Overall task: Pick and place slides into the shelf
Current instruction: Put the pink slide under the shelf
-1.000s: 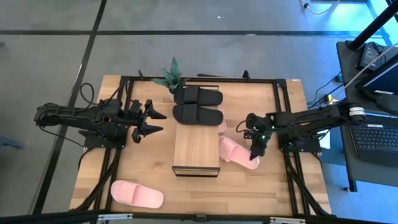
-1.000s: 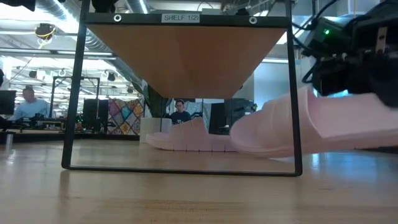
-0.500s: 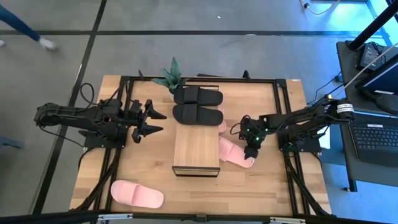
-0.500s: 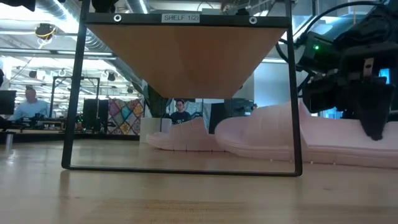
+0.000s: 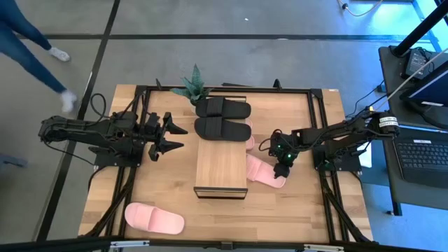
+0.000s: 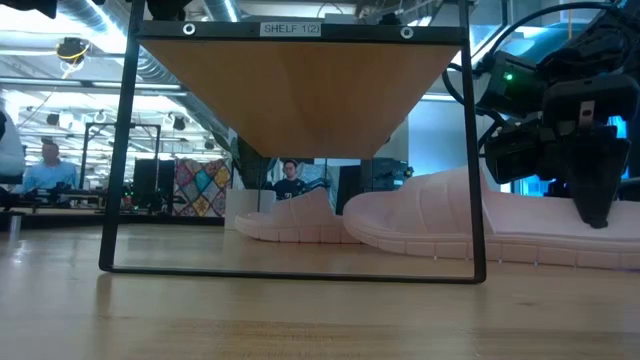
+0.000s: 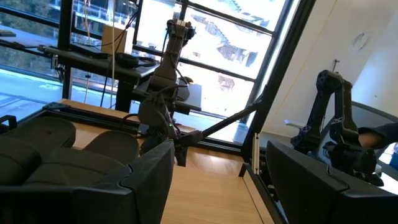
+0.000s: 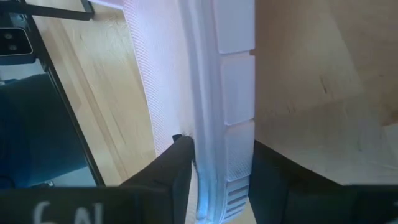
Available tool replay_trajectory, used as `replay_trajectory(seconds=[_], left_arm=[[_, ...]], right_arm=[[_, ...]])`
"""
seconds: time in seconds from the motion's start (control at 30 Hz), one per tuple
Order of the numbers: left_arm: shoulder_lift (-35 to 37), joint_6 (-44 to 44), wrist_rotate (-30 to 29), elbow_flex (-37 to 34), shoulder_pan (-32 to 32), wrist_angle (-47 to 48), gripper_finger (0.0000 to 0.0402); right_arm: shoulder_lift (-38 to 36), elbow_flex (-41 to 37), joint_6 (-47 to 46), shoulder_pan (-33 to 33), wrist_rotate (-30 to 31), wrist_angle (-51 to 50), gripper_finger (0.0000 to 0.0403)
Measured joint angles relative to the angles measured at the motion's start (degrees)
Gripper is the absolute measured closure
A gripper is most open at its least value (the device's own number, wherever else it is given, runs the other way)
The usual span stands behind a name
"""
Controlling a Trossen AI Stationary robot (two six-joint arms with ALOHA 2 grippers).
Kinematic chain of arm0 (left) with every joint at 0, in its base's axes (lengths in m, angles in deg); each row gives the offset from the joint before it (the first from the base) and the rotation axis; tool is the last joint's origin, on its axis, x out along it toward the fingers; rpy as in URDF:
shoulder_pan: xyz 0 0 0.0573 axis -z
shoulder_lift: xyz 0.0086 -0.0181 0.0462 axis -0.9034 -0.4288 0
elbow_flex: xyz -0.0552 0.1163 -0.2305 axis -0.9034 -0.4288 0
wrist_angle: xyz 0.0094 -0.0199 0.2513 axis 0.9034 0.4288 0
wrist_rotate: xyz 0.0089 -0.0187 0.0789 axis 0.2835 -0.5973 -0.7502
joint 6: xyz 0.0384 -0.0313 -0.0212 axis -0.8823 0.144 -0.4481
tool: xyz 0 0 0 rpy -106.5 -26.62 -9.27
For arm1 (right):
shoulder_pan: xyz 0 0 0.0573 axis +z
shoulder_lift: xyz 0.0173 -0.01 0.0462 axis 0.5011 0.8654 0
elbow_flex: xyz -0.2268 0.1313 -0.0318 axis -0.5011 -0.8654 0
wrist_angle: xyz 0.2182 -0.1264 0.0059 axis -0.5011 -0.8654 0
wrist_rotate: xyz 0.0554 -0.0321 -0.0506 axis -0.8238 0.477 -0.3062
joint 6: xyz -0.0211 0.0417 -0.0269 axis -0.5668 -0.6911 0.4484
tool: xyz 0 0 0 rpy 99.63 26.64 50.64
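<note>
My right gripper (image 5: 282, 169) is partly open around a pale pink slide (image 5: 264, 172) that lies on the table at the right side of the shelf (image 5: 221, 168), its strap end (image 6: 425, 200) reaching under the plank. A second pink slide (image 6: 290, 221) lies under the shelf, farther back. A third pink slide (image 5: 154, 218) lies near the table's near-left corner. The black pair (image 5: 222, 117) sits at the shelf's far end. My left gripper (image 5: 172, 137) hangs open to the left of the shelf, touching nothing. My right gripper has the pink slide's long side edge (image 8: 217, 143) between its two fingers, near the end away from the shelf. The fingers (image 6: 596, 190) come from above, pointing down, and stand across the edge. The slide lies along the table on its sole.
A small potted plant (image 5: 192, 87) stands at the far edge beside the black slides. The dark frame rails (image 5: 318, 133) run along the table's sides. Bare tabletop lies left of the shelf and along the near edge. A person's legs (image 5: 31, 35) pass on the floor beyond the far-left corner.
My right gripper has moved toward the shelf and down, and has opened a little. The pink slide, first raised and tilted, has come down flat on the table and slid leftward, its strap end now farther under the plank. A person has walked in at the far left.
</note>
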Motion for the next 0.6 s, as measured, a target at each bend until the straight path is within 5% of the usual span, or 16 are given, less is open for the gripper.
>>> replay_trajectory(seconds=[0.4, 0.6], left_arm=[[0.00, 0.02, 0.00, 0.00, 0.00, 0.04, 0.0156], [0.00, 0.02, 0.04, 0.00, 0.00, 0.09, 0.0156]], right_arm=[[0.00, 1.07, 0.13, -0.11, 1.06, -2.22, 0.0165], [0.00, 4.52, -0.44, -0.11, 1.69, -7.55, 0.0147]])
